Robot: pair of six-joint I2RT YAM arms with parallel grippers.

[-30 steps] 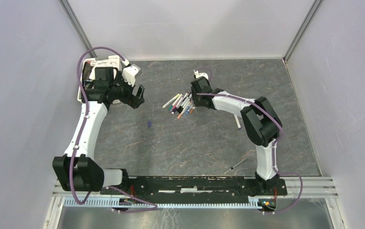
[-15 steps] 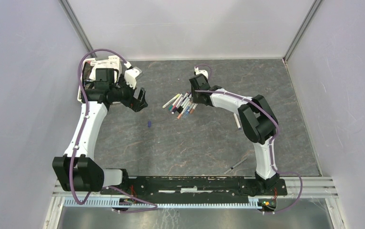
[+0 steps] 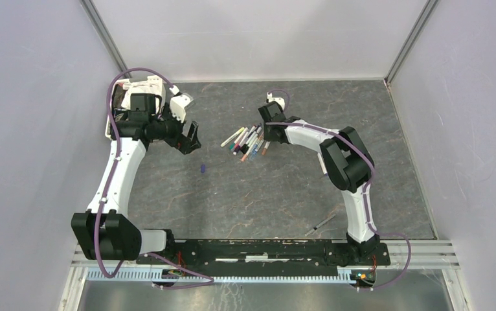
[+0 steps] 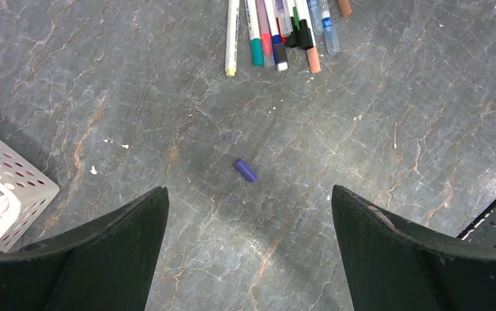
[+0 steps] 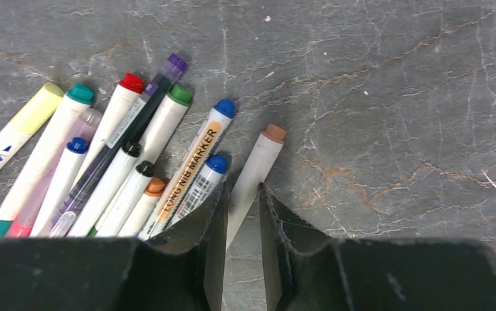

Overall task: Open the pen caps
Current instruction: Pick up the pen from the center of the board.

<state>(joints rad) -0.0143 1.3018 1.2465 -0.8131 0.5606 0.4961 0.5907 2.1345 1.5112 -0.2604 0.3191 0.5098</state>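
The right end effector is reaching into the right edge of a fan of pens lying at mid-desk. Its two black, wedge-shaped fingers are straddling the smooth white barrel of the end pen, whose stubby brown end plug is pointing away from the wrist. The jaws are standing narrow, with the slot between them only a little wider than the barrel. The barrel is slanting under one finger, and I cannot tell whether the pads are pressing on it.

The other pens are lying side by side and touching, with their round plastic end plugs sitting on the barrel ends: teal, red, green, three blue, two black and orange. One barrel is showing the printed words "LONG NIB MARKER". A clear-barrelled pen with a purple tip is lying slantwise among them.

The left end effector is hanging over the desk to the left of the fan. Its broad matte black fingers are spread fully apart and gripping nothing. Below the gap between them, a short cylindrical purple cap is lying alone on its side, well apart from the pens. The corner of a white perforated basket is showing beside one finger. The desk surface is looking like grey stone, veined in rust and white.
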